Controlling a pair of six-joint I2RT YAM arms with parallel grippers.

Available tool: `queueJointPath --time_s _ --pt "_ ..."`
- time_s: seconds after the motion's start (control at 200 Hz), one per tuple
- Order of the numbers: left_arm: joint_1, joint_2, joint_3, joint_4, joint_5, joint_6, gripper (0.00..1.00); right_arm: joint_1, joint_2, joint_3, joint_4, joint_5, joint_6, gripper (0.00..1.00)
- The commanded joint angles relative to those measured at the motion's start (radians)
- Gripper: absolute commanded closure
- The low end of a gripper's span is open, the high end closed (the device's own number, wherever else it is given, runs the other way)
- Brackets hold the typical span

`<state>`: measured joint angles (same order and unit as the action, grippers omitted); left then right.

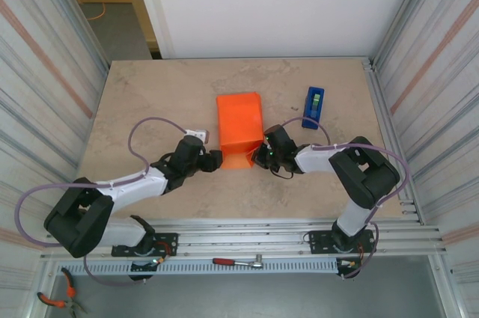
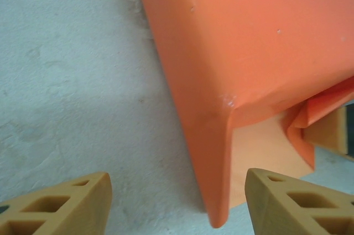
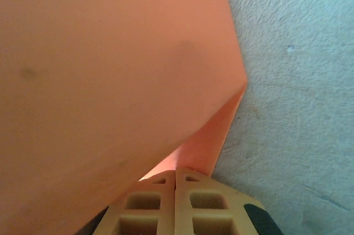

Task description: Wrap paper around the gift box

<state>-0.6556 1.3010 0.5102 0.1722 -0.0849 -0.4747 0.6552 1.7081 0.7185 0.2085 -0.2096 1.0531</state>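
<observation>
Paper [image 1: 239, 123], bright orange and folded into a boxy bundle in the middle of the counter [image 1: 150, 101], covered the gift box completely. No pink surface could be made out anywhere under it, and its near end stood open as a loose flap.

To the left of the paper, the left fingers [image 2: 55, 208] were spread well apart and held nothing. In the left wrist view only their tan tips showed, cut off by the bottom edge. The paper's near left corner sat between them, closer to the finger on the right side of that view, and no contact could be seen. From above, they sat just beside the paper's near left corner, low over the counter.

To the right of the paper's near end, the right fingers [image 3: 146, 207] were pressed fully together with no gap. Their tips met the lower edge of a folded flap, and the sheet was so close in the right wrist view that it was blurred. Whether a layer of paper was caught between them could not be told.

Farther right of the paper and toward its far end, a blue tape dispenser [image 1: 314, 99] stood upright on the counter, well apart from the paper.
</observation>
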Motion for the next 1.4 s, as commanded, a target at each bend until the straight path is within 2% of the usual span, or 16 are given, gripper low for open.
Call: queueJointPath --time_s 0.0,0.341,0.476,0.636,0.832,0.937,1.097,1.398 --pt "-0.007 0.009 -0.006 0.047 0.035 -0.019 0.36 0.008 0.019 0.009 0.016 -0.007 -0.015 1.0" --pt "-0.061 0.114 0.061 -0.009 -0.074 -0.02 0.47 0.026 0.022 0.009 0.028 0.006 0.003 1.0" --pt "-0.063 0.144 0.084 -0.009 -0.074 -0.012 0.49 0.034 0.021 0.009 0.038 0.009 0.013 1.0" --pt "-0.068 0.193 0.113 -0.02 -0.071 -0.014 0.59 0.043 0.011 0.015 0.035 0.012 0.016 1.0" --pt "-0.091 0.234 0.132 -0.03 -0.088 -0.025 0.64 0.041 -0.018 0.016 0.013 0.019 0.007 1.0" --pt "-0.098 0.257 0.145 -0.041 -0.103 -0.025 0.73 0.035 -0.044 0.012 -0.006 0.024 -0.002 1.0" --pt "-0.098 0.287 0.171 -0.066 -0.125 -0.009 1.0 0.022 -0.097 -0.011 -0.036 0.036 -0.013 1.0" --pt "-0.093 0.271 0.182 -0.092 -0.161 0.056 1.0 0.001 -0.182 -0.078 -0.076 0.06 -0.027 1.0"
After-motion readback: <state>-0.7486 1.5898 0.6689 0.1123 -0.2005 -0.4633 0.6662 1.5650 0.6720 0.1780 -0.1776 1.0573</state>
